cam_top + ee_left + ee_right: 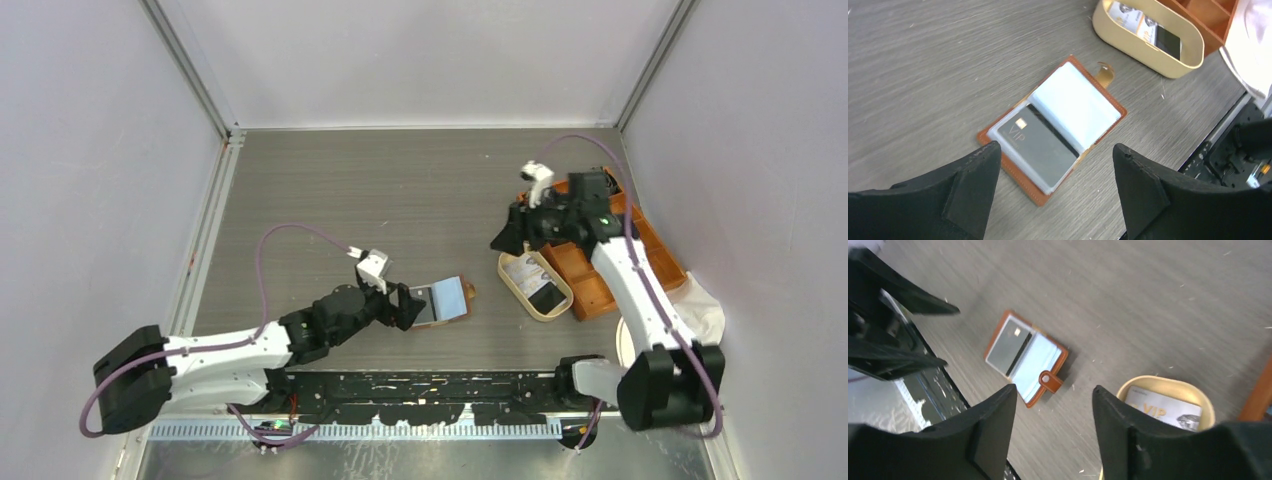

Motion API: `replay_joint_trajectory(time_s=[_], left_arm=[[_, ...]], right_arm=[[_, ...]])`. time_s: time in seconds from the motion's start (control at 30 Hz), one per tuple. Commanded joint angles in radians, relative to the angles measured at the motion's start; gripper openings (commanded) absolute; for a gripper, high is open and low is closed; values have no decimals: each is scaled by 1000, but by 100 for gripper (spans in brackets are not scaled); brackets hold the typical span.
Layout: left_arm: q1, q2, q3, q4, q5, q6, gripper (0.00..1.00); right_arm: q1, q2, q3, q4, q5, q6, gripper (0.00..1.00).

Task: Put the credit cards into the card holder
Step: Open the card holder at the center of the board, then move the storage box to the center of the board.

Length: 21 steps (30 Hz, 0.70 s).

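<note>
Left wrist view: tray [1143,56] clipped at top edge, its wall hides part of the cards [1148,27] inside. Top view: wallet [450,298] left of tray, end behind left gripper [405,306].

The holder [1075,102] is brown with pale blue sleeves, its card [1040,150] grey. Tray [1148,57] cream, box [592,288] orange, bench [923,75] streaked grey, fingers [968,195] black.

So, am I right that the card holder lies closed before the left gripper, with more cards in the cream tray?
Not quite: the card holder lies open, a grey card in one sleeve, as the left wrist view shows. The left gripper and the cards in the cream tray are as you say.
</note>
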Motion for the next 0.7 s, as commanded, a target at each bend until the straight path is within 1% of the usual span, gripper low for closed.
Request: replay_joint_trajectory(time_s=[0.0,0.03,0.07,0.1,0.13,0.23,0.27,0.37,0.47,0.57,0.67], left_arm=[[7,133,101,201,153,168,82],[9,168,115,239,175,182,82],[12,207,129,270,195,196,82],[18,241,148,294,213,209,82],[26,273,169,308,232,223,82],[60,363,235,325,283,270,81],[75,391,251,339,290,276,81],[103,486,254,460,302,280,81],[122,576,234,613,308,267,79],[139,650,209,721,311,245,78],[163,694,187,800,350,230,75]], right_arm=[[-176,-117,-134,213,-320,311,68],[-211,-124,-151,227,-331,362,71],[-232,-130,-175,264,-296,454,71],[-245,-143,-196,310,-225,551,71],[-253,-156,-206,310,-136,613,70],[-260,-196,-229,225,109,739,70],[-266,-200,-240,206,136,762,69],[-282,-203,-294,189,150,800,65],[-284,-194,-333,188,187,784,60],[-284,-172,-360,236,240,758,55],[-279,-128,-364,304,249,743,50]])
